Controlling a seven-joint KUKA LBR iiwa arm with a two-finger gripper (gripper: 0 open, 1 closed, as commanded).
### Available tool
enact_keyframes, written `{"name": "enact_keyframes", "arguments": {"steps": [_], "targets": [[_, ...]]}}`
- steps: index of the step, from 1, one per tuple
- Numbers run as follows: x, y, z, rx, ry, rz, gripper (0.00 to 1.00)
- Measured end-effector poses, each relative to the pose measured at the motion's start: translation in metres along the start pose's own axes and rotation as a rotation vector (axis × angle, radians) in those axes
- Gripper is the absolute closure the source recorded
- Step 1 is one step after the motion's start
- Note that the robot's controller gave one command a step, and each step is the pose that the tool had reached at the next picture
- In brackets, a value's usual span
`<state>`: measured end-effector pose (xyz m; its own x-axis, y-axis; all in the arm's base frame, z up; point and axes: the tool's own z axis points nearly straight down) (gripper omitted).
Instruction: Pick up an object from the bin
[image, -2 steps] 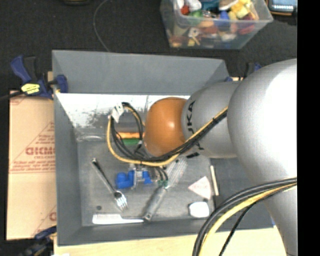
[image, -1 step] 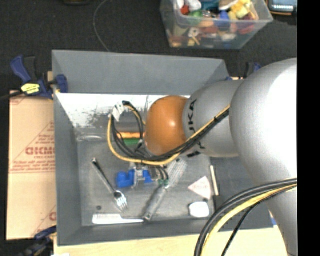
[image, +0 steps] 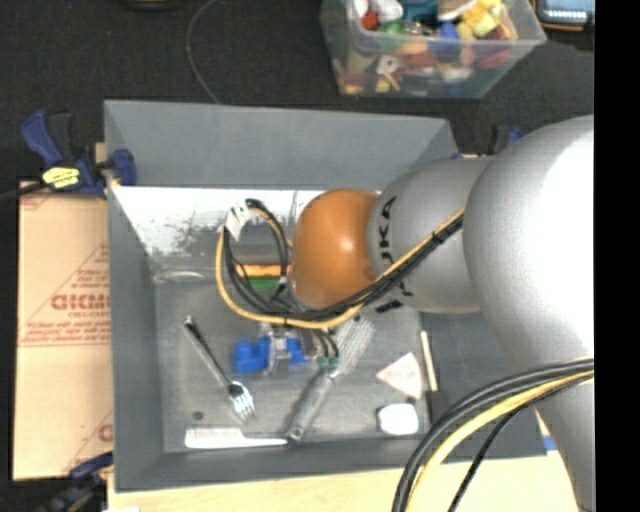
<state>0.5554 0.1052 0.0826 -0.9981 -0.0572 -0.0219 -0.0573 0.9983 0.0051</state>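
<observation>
blue plastic piece lies near the middle of the bin floor, and my gripper hangs low just beside it; i cannot tell if the gripper is open or closed. a fork and a grey stick lie near. i judge nothing is lifted yet: grasping and raising remain.

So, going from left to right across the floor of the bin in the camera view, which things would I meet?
Fork → blue toy → grey pen → pale triangle → thin wooden stick. The white strip and the white block overlap others, so I leave them out.
</observation>
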Motion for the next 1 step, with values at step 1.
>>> {"name": "enact_keyframes", "arguments": {"steps": [1], "targets": [[-0.0004,0.0,-0.0102,-0.001,-0.002,0.001,1.0]]}}
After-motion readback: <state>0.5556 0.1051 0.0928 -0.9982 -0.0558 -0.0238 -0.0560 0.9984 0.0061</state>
